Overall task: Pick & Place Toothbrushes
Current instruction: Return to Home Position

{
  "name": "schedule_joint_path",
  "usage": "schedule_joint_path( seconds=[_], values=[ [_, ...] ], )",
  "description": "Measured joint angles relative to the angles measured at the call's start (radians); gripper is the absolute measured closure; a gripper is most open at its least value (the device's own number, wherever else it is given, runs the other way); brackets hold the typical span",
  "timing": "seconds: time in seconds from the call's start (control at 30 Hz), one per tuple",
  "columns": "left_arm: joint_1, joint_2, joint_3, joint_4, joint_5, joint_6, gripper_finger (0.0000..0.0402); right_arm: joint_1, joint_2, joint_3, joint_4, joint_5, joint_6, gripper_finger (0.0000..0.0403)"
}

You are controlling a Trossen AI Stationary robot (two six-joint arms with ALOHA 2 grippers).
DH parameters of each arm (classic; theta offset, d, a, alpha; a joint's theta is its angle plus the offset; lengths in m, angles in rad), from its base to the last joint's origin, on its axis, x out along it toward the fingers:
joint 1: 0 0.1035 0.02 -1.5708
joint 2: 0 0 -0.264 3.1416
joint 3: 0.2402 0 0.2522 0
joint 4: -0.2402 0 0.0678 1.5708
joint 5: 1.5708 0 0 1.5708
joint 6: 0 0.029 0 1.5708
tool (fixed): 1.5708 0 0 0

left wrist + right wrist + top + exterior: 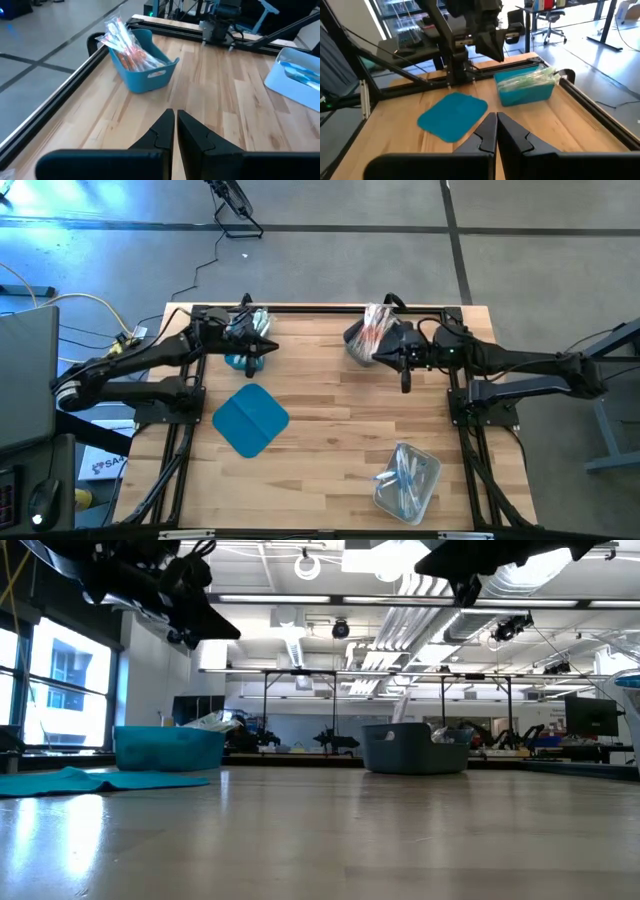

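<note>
Wooden desk [330,442], near edge: clear plastic bin [384,498] holding blue toothbrushes [408,470]. Farther in, flat teal lid [250,420]. Far side: left gripper [175,114] hangs above teal bin [240,361] of green toothbrushes [530,77]; right gripper [496,116] raised beside dark grey bin [356,340] of orange toothbrushes [131,50]. Both pairs of fingers together, empty.

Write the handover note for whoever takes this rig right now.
Left gripper: shut, empty, raised above the teal bin.
Right gripper: shut, empty, raised beside the grey bin.
Toothbrushes: orange ones in the grey bin, green ones in the teal bin, blue ones in the clear bin.
Teal lid lies flat on the table.
Done: none seen loose; sorting looks finished.
Left: probably only parking the arms.
</note>
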Motion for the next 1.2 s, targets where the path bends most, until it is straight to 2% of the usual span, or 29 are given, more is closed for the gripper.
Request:
schedule_joint_path(
  seconds=[0.17, 0.27, 0.6, 0.93, 1.2],
  values=[
    [0.000, -0.049, 0.000, -0.071, -0.023, 0.018, 0.0382, 0.000, -0.044, 0.000, -0.053, 0.026, 0.009, 0.0400],
    [0.000, -0.075, -0.001, -0.096, -0.027, 0.025, 0.0382, 0.000, -0.069, -0.028, -0.028, 0.027, 0.014, 0.0400],
    [0.000, -0.216, -0.202, 0.081, -0.046, -0.015, 0.0382, 0.000, -0.225, -0.215, 0.155, 0.027, 0.018, 0.0400],
    [0.000, -0.451, -0.269, 0.001, -0.120, -0.027, 0.0382, 0.000, -0.429, -0.231, 0.047, 0.057, 0.009, 0.0400],
    [0.000, -0.592, -0.298, -0.078, -0.135, -0.032, 0.0382, 0.000, -0.533, -0.232, 0.017, 0.087, 0.038, 0.0400]
  ],
)
